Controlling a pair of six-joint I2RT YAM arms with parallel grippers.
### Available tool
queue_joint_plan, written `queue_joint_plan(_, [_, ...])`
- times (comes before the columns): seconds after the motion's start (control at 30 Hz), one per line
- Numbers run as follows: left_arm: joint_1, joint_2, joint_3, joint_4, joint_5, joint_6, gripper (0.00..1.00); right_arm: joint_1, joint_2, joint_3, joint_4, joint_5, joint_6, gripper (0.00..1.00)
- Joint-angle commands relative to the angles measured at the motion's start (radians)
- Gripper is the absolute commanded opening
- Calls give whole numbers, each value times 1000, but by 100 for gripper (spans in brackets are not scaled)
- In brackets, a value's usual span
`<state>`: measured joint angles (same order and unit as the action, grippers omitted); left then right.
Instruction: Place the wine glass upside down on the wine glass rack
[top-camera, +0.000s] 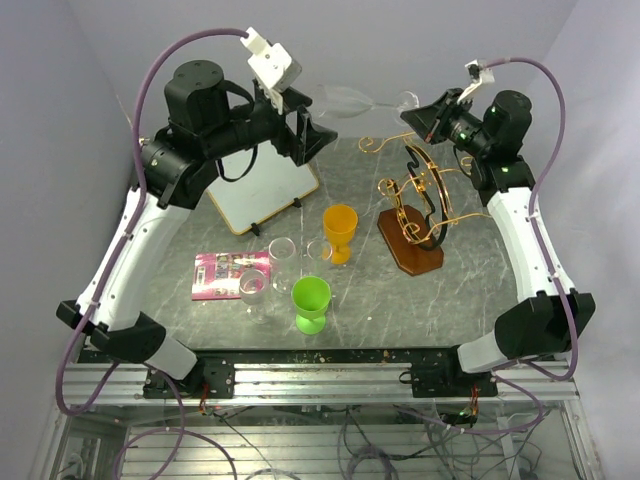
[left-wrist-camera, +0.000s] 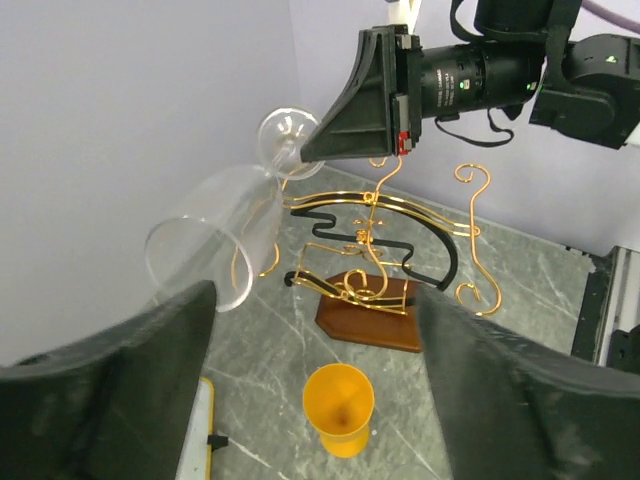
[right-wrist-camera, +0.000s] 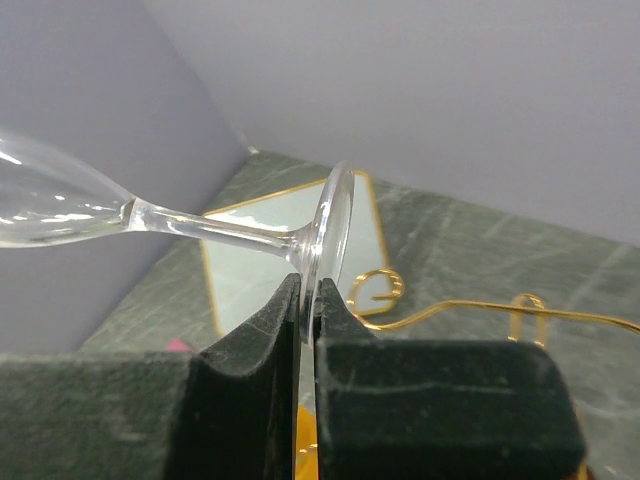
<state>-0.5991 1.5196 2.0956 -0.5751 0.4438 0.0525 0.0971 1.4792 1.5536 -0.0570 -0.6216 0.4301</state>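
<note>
While the right gripper (right-wrist-camera: 308, 300) pinches the wine glass (top-camera: 347, 100) sideways by its foot near the rack (top-camera: 412, 245), with the left gripper (top-camera: 308, 135) spread, the carrying step is in hand; next, tip the bowl downward.

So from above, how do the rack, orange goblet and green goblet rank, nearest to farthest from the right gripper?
1. wine glass rack, right side, closest to the right gripper.
2. orange goblet, table centre.
3. green goblet, centre, toward the near edge.
</note>
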Motion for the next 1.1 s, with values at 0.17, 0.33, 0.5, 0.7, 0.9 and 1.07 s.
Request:
queue_joint_plan(0.17, [18, -165, -101, -41, -138, 119, 100, 20, -17, 152, -188, 349, -370, 0])
queue_joint_plan(0.33, [45, -217, -146, -80, -186, 195, 100, 128, 29, 211, -210, 600, -588, 0])
queue_joint_plan(0.5, [71, -249, -178, -99, -198, 252, 98, 241, 136, 309, -214, 851, -819, 0])
queue_joint_plan(0.7, [102, -271, -207, -107, -175, 292, 97, 309, 242, 349, -156, 986, -971, 0])
queue_joint_plan(0.9, [119, -281, -231, -113, -169, 319, 97, 339, 316, 321, -98, 1043, -1118, 0])
queue_joint_plan(1.07, [125, -286, -242, -120, -168, 333, 96, 342, 342, 256, -46, 1051, -1242, 0])
